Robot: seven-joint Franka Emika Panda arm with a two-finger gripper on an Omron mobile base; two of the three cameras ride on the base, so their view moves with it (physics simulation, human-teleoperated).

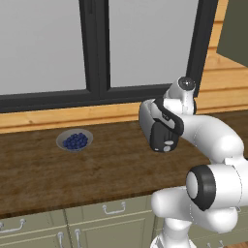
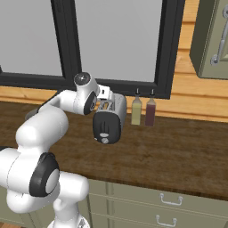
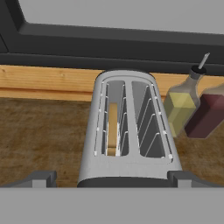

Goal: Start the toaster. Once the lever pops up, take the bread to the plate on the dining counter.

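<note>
You are hovering the gripper [image 3: 112, 178], jaws spread wide, over the toaster [image 3: 127, 131]; the bread [image 3: 112, 127] is sitting inside its slot, toasting not started.

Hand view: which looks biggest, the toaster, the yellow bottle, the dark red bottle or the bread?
1. toaster, nearest the camera
2. yellow bottle and dark red bottle: look alike, and the red one is cut off by the edge
3. bread, only a thin edge showing in the slot
</note>
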